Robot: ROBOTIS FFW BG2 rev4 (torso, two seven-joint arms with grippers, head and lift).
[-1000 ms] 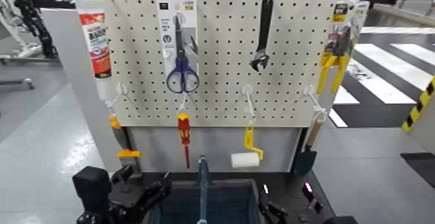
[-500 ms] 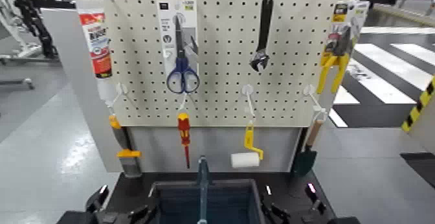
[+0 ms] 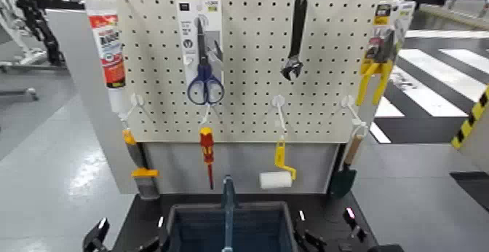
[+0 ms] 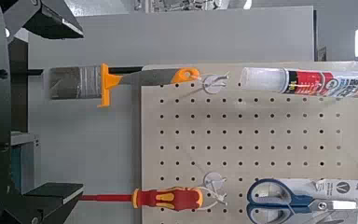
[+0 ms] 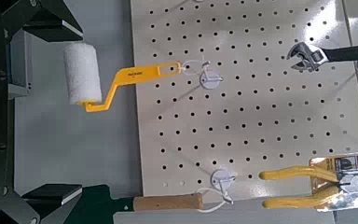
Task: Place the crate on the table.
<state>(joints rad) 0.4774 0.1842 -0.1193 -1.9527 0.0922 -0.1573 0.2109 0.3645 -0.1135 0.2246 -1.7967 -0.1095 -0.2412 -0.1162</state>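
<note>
The dark blue-grey crate (image 3: pixel 251 229) with its upright blue handle (image 3: pixel 228 197) stands on the black table (image 3: pixel 145 210) at the bottom middle of the head view, below the pegboard. My left gripper (image 4: pixel 56 107) is open and empty, its fingers (image 4: pixel 51 193) spread wide and facing the pegboard. Only a corner of the left arm (image 3: pixel 96 235) shows left of the crate. My right gripper (image 5: pixel 51 107) is also open and empty, its fingers (image 5: pixel 48 196) spread wide. Parts of the right arm (image 3: pixel 316 239) show right of the crate.
The beige pegboard (image 3: pixel 247 65) stands right behind the crate. It carries scissors (image 3: pixel 205 84), a wrench (image 3: pixel 295 40), yellow pliers (image 3: pixel 377 69), a red screwdriver (image 3: pixel 207 153), a paint roller (image 3: pixel 276 178), a brush (image 3: pixel 138 171) and a glue tube (image 3: pixel 109 51). Grey floor lies on both sides.
My left arm has moved from beside the crate's left wall almost out of the head view. The crate and the right arm have stayed put.
</note>
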